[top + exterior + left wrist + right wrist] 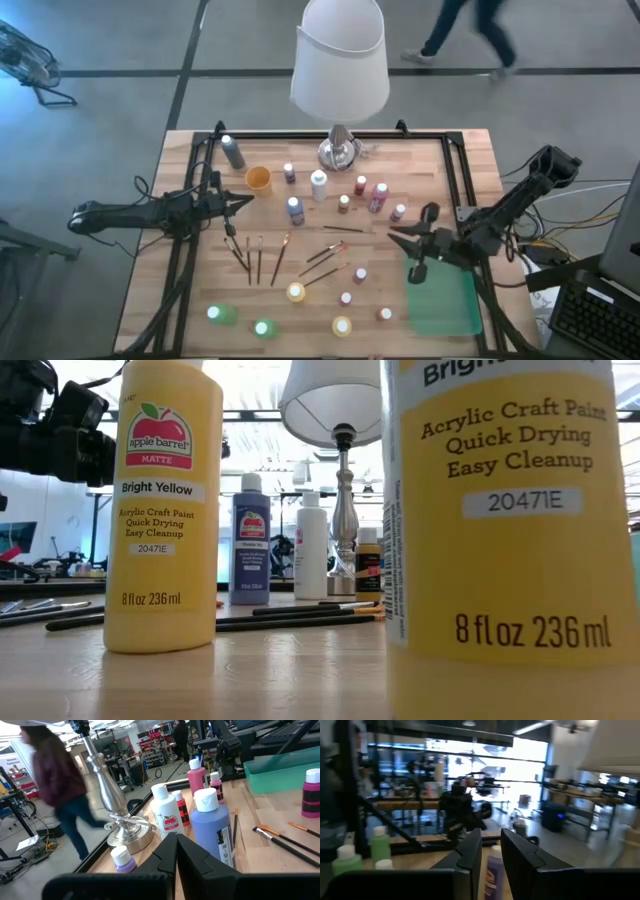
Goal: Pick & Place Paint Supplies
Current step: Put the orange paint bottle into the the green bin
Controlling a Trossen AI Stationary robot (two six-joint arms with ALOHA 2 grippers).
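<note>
Small white-capped paint bottles stand scattered over the wooden table: a blue one [295, 208] [212, 827], a white one [319, 185], pink and red ones [377, 196], two yellow ones [296, 292] [163, 510] and two green ones [222, 315]. Thin dark brushes [255, 258] [330, 253] lie flat mid-table. My left gripper [248, 201] [176, 840] hovers shut, left of the blue bottle. My right gripper [398, 237] [491, 842] is open above the table, right of the brushes, holding nothing.
A tall lamp [340, 70] with a white shade stands at the far middle of the table, and its metal base [117, 820] is close behind the bottles. The flat green tray [445, 300] lies at the near right under my right arm. An orange cup [258, 179] stands far left. A person walks beyond the table.
</note>
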